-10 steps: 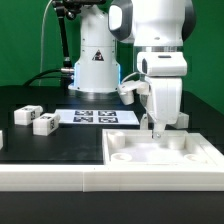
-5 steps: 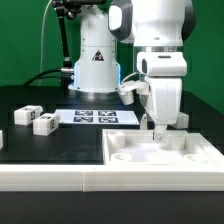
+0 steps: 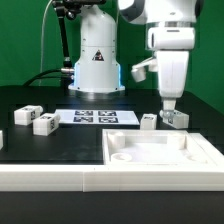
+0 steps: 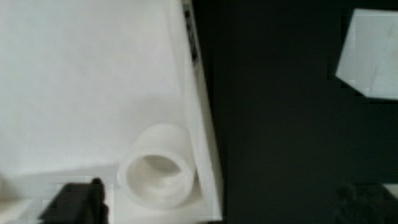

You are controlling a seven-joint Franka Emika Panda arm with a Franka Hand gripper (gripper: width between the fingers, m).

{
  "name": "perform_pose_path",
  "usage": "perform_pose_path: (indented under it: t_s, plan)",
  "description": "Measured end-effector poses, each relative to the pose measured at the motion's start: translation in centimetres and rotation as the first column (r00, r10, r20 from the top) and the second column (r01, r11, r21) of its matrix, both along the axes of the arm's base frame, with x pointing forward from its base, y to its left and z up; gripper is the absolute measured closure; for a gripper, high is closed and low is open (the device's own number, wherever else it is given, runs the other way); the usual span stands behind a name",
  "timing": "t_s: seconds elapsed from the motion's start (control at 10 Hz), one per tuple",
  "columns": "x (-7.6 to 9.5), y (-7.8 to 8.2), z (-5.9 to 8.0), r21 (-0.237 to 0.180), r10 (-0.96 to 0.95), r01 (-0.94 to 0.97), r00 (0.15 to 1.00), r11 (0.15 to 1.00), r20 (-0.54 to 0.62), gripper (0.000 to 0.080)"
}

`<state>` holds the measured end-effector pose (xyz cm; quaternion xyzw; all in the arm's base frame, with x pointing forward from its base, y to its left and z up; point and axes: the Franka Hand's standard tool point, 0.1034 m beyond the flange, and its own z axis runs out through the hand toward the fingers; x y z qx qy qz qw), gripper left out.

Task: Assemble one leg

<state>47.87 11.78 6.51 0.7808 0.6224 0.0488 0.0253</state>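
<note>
Here the gripper hangs with its fingers spread wide and unloaded, a short way from the nearest leg on the desk, and a second leg lies just beside. A third leg and a fourth leg lie close together toward the exterior view's left, making four, and one rimmed panel lies nearby.

White panel with a round socket borders the black tabletop; a blurred leg lies at two o'clock from the socket.
</note>
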Motion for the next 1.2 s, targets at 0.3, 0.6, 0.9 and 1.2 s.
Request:
perform_pose_path:
  t_s: [0.3,0.6,0.9,1.2]
  plan:
    - [0.2,1.0,0.6,0.011,-0.056,0.056,0.998,0.998,0.012,0.015]
    - [0.1,1.1,0.6,0.031,-0.209,0.209,0.978,0.977,0.004,0.015]
    - [-2.4,2.5,-0.4,0.09,-0.536,0.537,0.843,0.839,-0.034,0.015]
    - [-4.0,4.6,-0.9,0.101,-0.738,0.744,0.668,0.661,-0.092,0.015]
